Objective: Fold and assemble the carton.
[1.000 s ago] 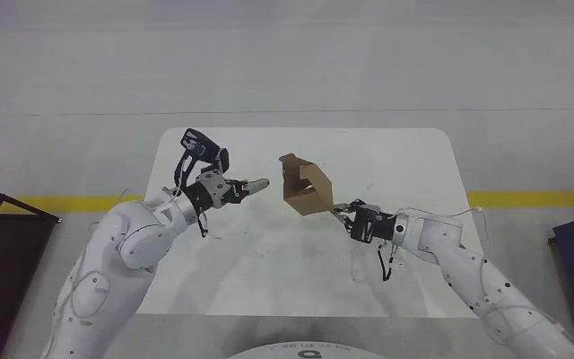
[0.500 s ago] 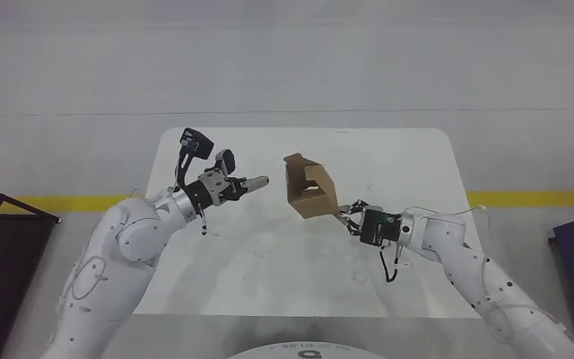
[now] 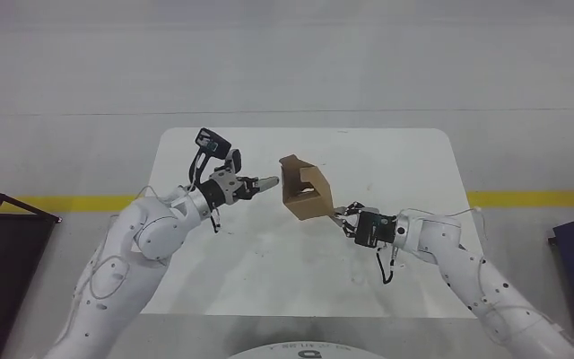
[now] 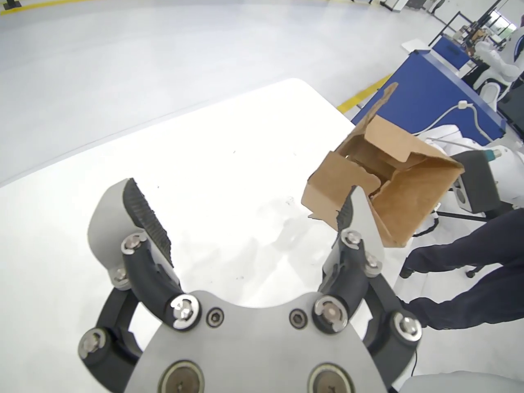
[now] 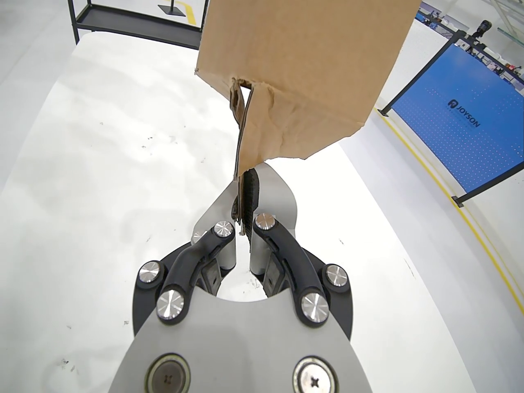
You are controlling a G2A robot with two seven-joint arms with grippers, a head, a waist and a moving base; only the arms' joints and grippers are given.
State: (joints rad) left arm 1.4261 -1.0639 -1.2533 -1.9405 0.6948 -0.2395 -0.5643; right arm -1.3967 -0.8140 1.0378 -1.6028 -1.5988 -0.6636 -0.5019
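Held half-formed carton (image 3: pixel 305 187) over desk (image 3: pixel 269 269), right jaws clenched on a lower flap. Left jaws released, near open end. Judged mid-fold, with loose flaps to tuck inward next.

White table (image 3: pixel 269 269) (rounded corners) bears small dark scuffs.

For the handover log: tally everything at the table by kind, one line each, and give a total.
Cartons: 1, the brown carton, part-folded.
Robot hands: 2, the left hand open, the right hand shut on a carton flap.
Tables: 1, the white table.
Total: 4.
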